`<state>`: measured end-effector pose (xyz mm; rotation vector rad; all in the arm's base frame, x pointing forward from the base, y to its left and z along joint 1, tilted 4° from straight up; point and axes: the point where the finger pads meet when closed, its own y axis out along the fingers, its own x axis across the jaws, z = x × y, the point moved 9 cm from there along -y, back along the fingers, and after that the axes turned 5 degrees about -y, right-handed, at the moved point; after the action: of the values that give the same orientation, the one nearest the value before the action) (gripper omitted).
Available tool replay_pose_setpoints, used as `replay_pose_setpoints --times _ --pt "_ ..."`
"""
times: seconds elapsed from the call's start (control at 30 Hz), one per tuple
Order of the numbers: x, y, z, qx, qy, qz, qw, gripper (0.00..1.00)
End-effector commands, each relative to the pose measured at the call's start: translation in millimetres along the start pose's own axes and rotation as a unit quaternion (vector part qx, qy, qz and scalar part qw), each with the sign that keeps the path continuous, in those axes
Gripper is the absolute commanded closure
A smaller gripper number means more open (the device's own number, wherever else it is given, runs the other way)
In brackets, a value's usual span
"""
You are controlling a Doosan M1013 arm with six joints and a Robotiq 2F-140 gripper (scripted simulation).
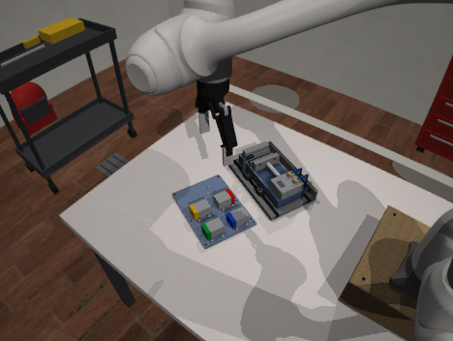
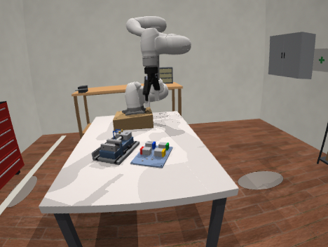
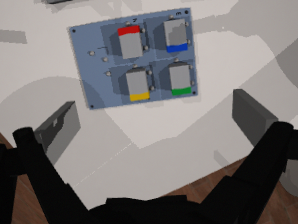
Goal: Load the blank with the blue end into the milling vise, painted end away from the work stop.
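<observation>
The blank with the blue end (image 1: 237,218) lies on the blue infeed plate (image 1: 213,211), at the corner nearest the vise; it also shows in the wrist view (image 3: 176,34) and in the exterior view (image 2: 151,144). The milling vise (image 1: 272,178) stands on the white table beside the plate, with nothing between its jaws. My gripper (image 1: 215,127) hangs high above the table, open and empty; in the wrist view its two fingers frame the plate from above (image 3: 160,123).
Blanks with a red end (image 1: 225,199), a yellow end (image 1: 199,209) and a green end (image 1: 212,228) lie on the same plate. The robot's wooden base block (image 2: 133,120) stands at one table end. A black cart (image 1: 58,92) stands off the table.
</observation>
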<state>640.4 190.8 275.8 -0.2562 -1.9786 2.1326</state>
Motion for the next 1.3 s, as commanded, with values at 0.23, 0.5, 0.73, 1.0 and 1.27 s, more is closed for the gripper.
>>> replay_pose_setpoints --times 0.23,0.5,0.73,1.0,1.27 --pt "0.7 -0.1 0.1 0.0 -0.025 0.004 1.0 0.0" --pt "0.7 -0.1 0.1 0.0 -0.025 0.004 1.0 0.0" --pt "0.7 -0.1 0.1 0.0 -0.025 0.004 1.0 0.0" --pt "5.4 -0.1 -31.6 0.0 -0.025 0.004 1.0 0.0" --pt "9.5 -0.1 -59.3 0.0 -0.025 0.004 1.0 0.0"
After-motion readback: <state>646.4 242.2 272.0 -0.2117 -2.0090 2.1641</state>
